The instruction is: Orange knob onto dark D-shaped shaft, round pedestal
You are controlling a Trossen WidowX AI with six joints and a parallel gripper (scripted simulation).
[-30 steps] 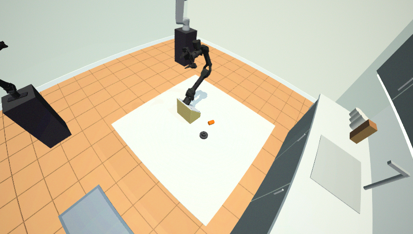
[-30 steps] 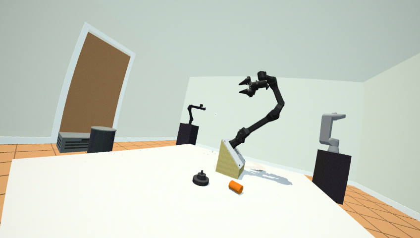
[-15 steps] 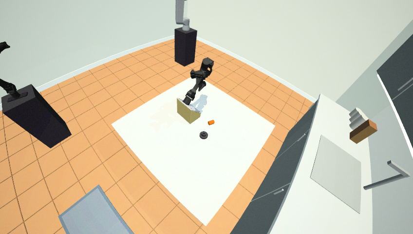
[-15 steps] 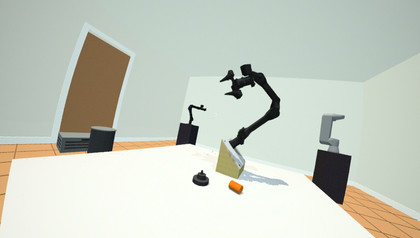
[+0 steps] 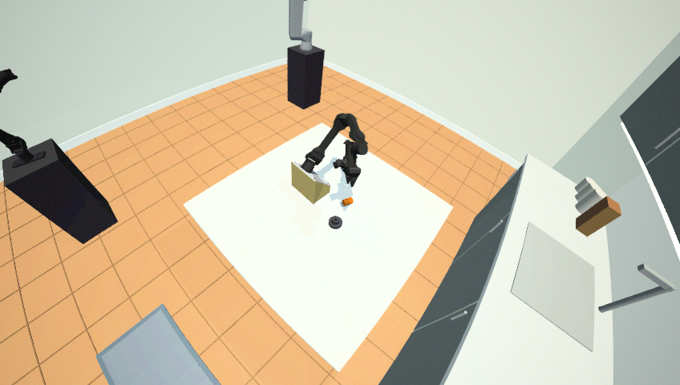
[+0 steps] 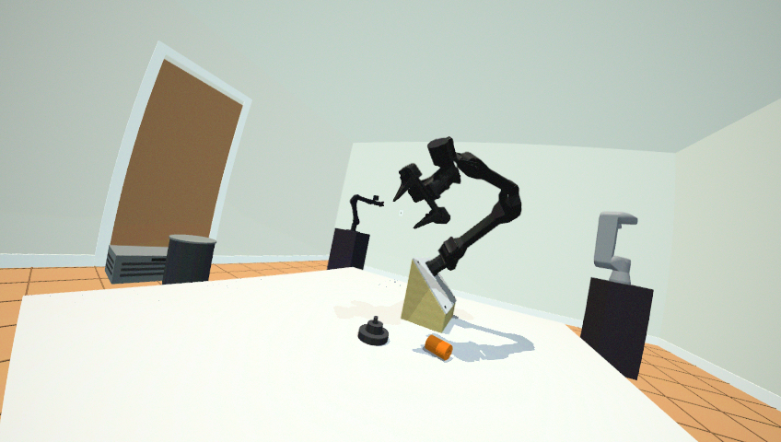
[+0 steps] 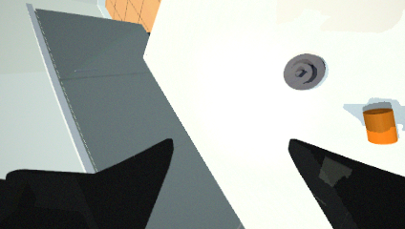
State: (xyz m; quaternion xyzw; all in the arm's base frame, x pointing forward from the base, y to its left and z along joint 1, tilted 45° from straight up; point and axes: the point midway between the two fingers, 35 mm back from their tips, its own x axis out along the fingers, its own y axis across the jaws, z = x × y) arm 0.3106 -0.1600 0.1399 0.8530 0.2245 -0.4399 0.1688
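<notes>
The orange knob (image 5: 347,201) (image 6: 438,347) (image 7: 380,127) lies on its side on the white table top, beside the arm's base block. The round dark pedestal (image 5: 335,225) (image 6: 373,336) (image 7: 290,78) stands upright a short way from the knob, with the thin dark shaft (image 6: 375,319) (image 7: 301,72) sticking up from its middle. The shaft's flat side cannot be made out. My gripper (image 5: 343,175) (image 6: 404,213) (image 7: 229,144) is wide open and empty, high above the table. In the wrist view, the knob and pedestal are both right of centre, beyond the fingertips.
The arm stands on a slanted yellowish block (image 5: 305,187) (image 6: 425,307) near the knob. The white table top (image 5: 305,267) (image 6: 219,372) (image 7: 229,72) bears the knob, pedestal and block. A counter with dark cabinets (image 5: 458,281) (image 7: 119,110) stands past one table edge.
</notes>
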